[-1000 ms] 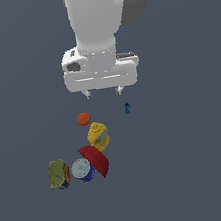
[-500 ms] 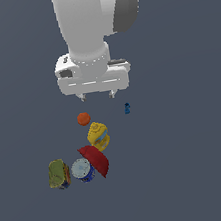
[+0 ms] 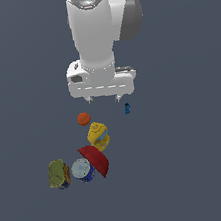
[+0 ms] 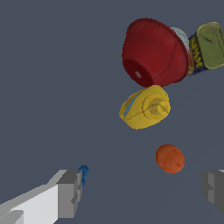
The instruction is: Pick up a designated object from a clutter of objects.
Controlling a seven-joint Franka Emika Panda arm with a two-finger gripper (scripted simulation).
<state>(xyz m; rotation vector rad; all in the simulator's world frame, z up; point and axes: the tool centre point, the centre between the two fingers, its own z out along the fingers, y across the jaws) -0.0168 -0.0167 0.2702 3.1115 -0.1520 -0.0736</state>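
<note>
The designated object, a tiny blue bolt-like piece (image 3: 127,108), stands alone on the grey floor, apart from the clutter of objects. My gripper (image 3: 104,100) hangs open above the floor, between the orange ball (image 3: 83,119) and the blue piece. In the wrist view the blue piece (image 4: 83,171) shows just beside one fingertip (image 4: 70,192), partly hidden by it; the other finger (image 4: 213,189) is far across, with the orange ball (image 4: 170,158) between them. Nothing is held.
Toward the exterior view's lower left lie a yellow jug-like container (image 3: 98,135), a red bowl (image 3: 95,160), a blue-and-white can (image 3: 83,170) and a green-yellow packet (image 3: 57,173). The wrist view shows the jug (image 4: 145,107), bowl (image 4: 153,52) and packet (image 4: 211,46).
The arm has shifted slightly downward in the exterior view. The objects on the floor have not moved.
</note>
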